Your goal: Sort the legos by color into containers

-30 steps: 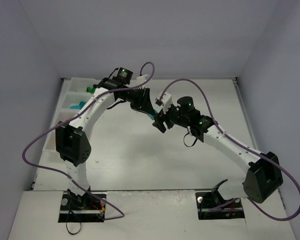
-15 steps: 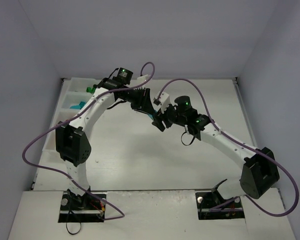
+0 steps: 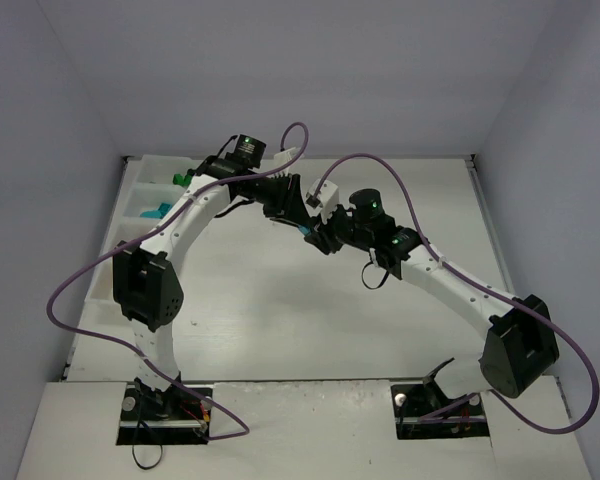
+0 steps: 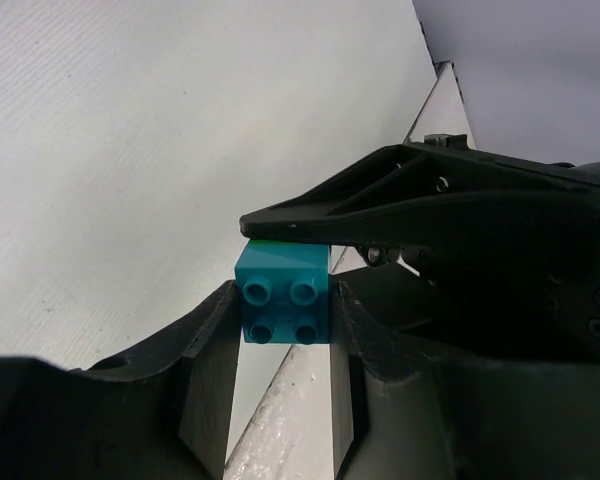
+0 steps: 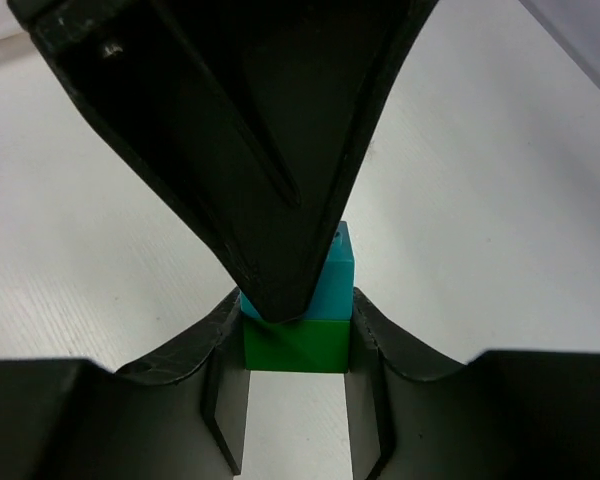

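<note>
- My left arm [image 3: 180,225] rises from its near-left base, elbow bent, forearm angled toward the far centre.
- My right arm [image 3: 450,285] extends from the near right, leftward and away.
- My left jaws press both sides of a teal brick [image 4: 283,295].
- My right jaws, meeting them tip to tip, clamp the green brick [image 5: 296,345] joined to it.

The setting is a robotics lab test cell. A flat white bench [image 3: 280,320] spreads beneath the left hand [image 3: 298,218] and the right hand [image 3: 325,238]. Plain pale grey walls [image 3: 310,70] rise behind and to either side of them, boxing the bench in. Two white-and-black jointed robot arms [image 3: 180,225] are bolted to black mounting plates [image 3: 165,415] at the near edge, well back from the hands. Looping purple cables [image 3: 70,290] trail along each arm, and small green status lights [image 3: 248,140] glow on the joints.
</note>
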You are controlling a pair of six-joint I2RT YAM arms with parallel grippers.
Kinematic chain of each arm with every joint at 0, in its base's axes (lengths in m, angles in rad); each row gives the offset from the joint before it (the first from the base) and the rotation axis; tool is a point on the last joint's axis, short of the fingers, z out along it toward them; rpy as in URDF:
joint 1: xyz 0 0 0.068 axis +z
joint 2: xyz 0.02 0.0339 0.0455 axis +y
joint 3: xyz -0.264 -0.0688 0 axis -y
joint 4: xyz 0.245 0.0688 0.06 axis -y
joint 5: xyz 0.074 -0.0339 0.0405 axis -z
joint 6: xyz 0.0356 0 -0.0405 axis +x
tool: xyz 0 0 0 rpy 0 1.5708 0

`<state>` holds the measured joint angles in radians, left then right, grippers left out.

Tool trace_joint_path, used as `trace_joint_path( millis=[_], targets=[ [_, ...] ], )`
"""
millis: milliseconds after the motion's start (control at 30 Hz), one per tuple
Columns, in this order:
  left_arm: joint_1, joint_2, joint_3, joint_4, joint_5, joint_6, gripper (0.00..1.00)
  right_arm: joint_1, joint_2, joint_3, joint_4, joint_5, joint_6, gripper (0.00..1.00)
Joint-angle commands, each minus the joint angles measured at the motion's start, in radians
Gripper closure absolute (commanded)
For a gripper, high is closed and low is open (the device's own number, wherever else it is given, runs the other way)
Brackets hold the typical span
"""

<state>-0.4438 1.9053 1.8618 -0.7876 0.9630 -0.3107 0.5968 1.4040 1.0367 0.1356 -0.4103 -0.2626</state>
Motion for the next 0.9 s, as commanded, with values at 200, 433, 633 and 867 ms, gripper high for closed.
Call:
trace_joint_path(
  millis=[200,433,633,867],
  targets=[
    [0.022,-0.009,0.069,-0.019,0.046,0.001,1.00,-0.009,-0.040,-0.015,0.090,0.021,0.010,1.00],
    [0.085,-0.020,0.080,-0.045,0.045,0.010,1.00,-0.011,-0.086,-0.113,0.088,0.060,0.025,1.00],
    [0.142,-0.029,0.085,-0.090,0.008,0.039,1.00,-0.020,-0.093,-0.145,0.072,0.076,0.028,1.00],
    [0.335,-0.078,0.057,-0.098,-0.438,0.013,1.00,-0.020,-0.085,-0.129,0.062,0.059,0.034,1.00]
  ],
)
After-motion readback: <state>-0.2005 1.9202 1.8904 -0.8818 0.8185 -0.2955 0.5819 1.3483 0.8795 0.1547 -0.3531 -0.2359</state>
